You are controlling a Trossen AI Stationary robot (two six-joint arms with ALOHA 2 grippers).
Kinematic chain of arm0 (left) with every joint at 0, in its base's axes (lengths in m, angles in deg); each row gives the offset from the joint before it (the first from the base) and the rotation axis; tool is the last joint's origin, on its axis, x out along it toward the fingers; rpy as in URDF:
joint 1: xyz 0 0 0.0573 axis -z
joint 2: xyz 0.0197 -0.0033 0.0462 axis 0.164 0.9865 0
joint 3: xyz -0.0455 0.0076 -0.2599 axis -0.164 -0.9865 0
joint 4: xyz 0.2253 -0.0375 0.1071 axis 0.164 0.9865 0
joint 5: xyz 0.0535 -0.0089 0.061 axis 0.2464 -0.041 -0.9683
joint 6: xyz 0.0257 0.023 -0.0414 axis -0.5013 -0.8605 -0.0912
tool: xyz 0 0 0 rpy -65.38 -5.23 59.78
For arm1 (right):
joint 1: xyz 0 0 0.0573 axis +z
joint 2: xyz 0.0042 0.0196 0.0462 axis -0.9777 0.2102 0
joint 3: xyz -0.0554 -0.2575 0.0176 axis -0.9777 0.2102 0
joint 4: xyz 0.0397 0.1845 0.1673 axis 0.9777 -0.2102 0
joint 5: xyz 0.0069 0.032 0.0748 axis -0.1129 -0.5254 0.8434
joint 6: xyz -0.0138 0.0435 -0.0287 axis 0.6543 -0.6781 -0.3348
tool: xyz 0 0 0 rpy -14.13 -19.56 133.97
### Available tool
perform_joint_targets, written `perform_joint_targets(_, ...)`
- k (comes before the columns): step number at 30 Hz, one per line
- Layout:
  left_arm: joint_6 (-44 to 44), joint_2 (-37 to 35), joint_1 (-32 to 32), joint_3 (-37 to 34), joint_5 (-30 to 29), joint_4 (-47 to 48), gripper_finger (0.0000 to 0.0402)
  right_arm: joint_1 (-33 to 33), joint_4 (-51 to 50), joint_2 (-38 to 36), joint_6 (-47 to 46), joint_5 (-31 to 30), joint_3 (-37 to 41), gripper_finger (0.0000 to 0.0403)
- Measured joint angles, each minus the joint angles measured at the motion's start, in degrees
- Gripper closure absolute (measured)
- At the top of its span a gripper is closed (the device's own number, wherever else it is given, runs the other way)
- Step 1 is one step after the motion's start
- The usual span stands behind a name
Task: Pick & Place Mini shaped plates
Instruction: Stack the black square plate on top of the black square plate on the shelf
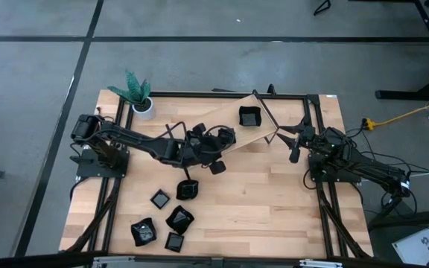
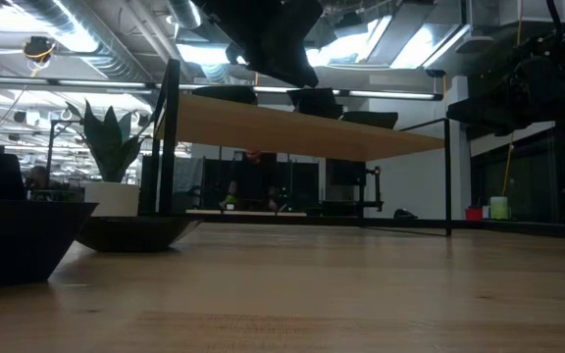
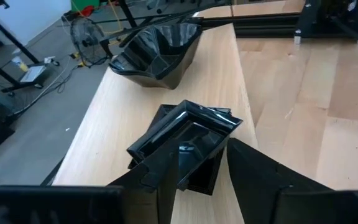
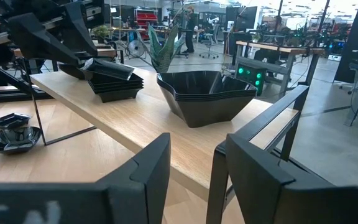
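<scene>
Up on the raised pale wooden shelf (image 1: 233,128) at the back of the table, the left gripper (image 3: 201,180) is at the drop-off step: its dark fingers stand spread on either side of a glossy black square mini plate (image 3: 188,134) that sits crooked on top of a small stack of similar square plates (image 4: 114,84). It looks let go rather than gripped, though I can't tell for sure whether a finger touches it. A bigger black wavy-rimmed dish (image 4: 207,93) sits on the same shelf nearby. The right gripper (image 4: 194,171) waits by the shelf's right end, jaws apart, holding nothing. More small black plates (image 1: 166,219) lie on the tabletop near the front-left. My guess for the next move: back the left arm straight off the stack without nudging it, then swing down for another plate.
</scene>
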Motion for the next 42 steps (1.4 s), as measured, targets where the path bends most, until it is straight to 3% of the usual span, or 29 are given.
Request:
perform_joint_targets(9,-8.74,-0.02,0.05,0.00,3.25,-0.74,0.0271,-0.01,0.00,0.00,0.00,0.00,0.00,0.0249)
perform_joint_targets(32,-10.54,-0.02,-3.10,0.00,5.54,2.17,0.0277,0.00,0.00,0.00,0.00,-0.02,0.00,0.0249)
perform_joint_targets(42,-13.47,-0.02,-3.15,0.00,10.31,2.34,0.0355,0.00,0.00,-0.02,0.00,0.00,0.00,0.0249)
